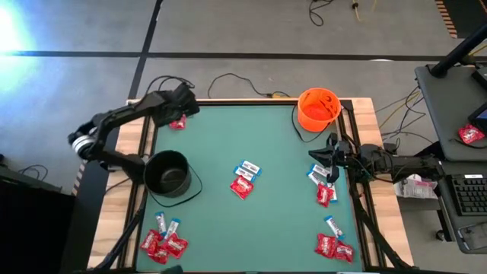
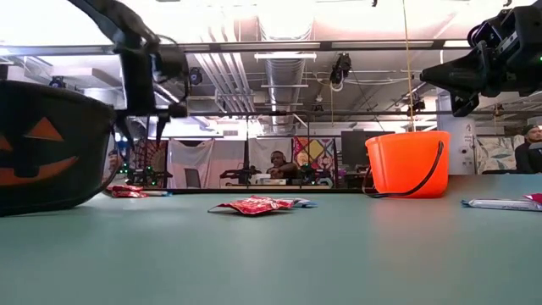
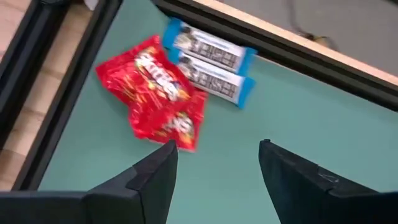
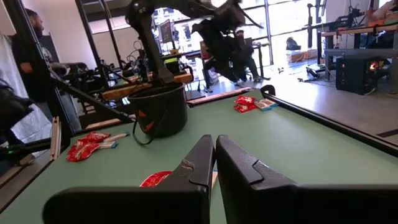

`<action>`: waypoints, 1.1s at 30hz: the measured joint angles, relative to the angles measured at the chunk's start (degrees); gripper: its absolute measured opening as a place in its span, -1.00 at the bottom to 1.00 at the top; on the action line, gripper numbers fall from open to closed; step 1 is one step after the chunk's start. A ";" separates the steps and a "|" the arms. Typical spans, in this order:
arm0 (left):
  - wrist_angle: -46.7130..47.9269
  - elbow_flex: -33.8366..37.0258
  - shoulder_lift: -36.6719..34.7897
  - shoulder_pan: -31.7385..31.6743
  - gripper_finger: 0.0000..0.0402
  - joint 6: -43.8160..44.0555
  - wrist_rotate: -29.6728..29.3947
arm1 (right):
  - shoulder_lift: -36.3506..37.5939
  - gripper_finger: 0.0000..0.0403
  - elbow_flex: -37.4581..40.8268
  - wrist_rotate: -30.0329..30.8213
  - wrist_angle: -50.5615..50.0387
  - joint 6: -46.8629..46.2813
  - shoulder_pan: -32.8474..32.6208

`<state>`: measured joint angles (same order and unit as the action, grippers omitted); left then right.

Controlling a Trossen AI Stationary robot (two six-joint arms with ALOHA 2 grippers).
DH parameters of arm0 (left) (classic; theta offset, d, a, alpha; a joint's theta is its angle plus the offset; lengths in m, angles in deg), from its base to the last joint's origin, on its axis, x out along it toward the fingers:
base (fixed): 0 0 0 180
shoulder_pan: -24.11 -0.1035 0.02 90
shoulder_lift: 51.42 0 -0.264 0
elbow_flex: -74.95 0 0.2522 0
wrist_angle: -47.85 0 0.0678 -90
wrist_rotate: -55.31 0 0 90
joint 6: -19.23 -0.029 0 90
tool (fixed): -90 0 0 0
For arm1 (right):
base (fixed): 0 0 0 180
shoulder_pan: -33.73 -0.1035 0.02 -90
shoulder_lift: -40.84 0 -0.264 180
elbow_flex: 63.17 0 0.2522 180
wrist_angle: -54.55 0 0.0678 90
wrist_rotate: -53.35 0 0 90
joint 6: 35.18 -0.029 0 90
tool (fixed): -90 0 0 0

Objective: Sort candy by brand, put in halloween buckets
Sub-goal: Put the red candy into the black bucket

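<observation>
Green worktop [image 1: 251, 228] seen from above, wood-edged. At upper left of the high view, left gripper [image 1: 181, 106] poised over a small cluster of candy [image 1: 177, 122] near the worktop's top-left corner; in the left wrist view, jaws part open and empty, with two red packets [image 3: 155, 93] and two white-and-blue bars [image 3: 208, 62] just beyond the fingers [image 3: 155, 177], bars lying side by side and touching the red ones. At right of the high view, right gripper [image 1: 323, 157] raised above the worktop's right edge, just below the orange bucket [image 1: 317, 108] in the frame; jaws pressed together with nothing between them in the right wrist view. Orange bucket upright at upper right of the worktop; black bucket [image 1: 167, 173] at left centre, wire handle lying flat on the surface, jack-o'-lantern face showing in the low view. More candy scattered: a red packet and two blue-white bars touching at centre [image 1: 244, 180], a group just below the right gripper [image 1: 324, 186], a pile at lower left [image 1: 163, 240], another at lower right [image 1: 333, 242]. One further red packet [image 1: 471, 135] on the grey side desk at far right. People in the room behind, in the low and right wrist views.
</observation>
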<state>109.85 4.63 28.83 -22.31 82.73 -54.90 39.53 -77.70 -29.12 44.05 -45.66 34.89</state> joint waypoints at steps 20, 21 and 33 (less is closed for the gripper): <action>-1.83 -0.44 15.86 -9.67 0.05 12.28 -3.39 | 0.00 -0.94 0.00 0.00 0.00 -0.02 0.01; -1.87 -0.44 16.02 -9.69 0.05 14.03 -4.54 | 0.00 -0.94 0.00 0.00 0.00 -0.01 0.01; -0.90 -1.20 19.01 -11.36 0.05 21.13 -7.90 | 0.00 -0.94 0.00 0.01 0.00 -0.01 0.02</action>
<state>108.95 3.43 47.84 -33.67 103.86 -62.80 39.52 -77.70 -29.10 44.05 -45.68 34.90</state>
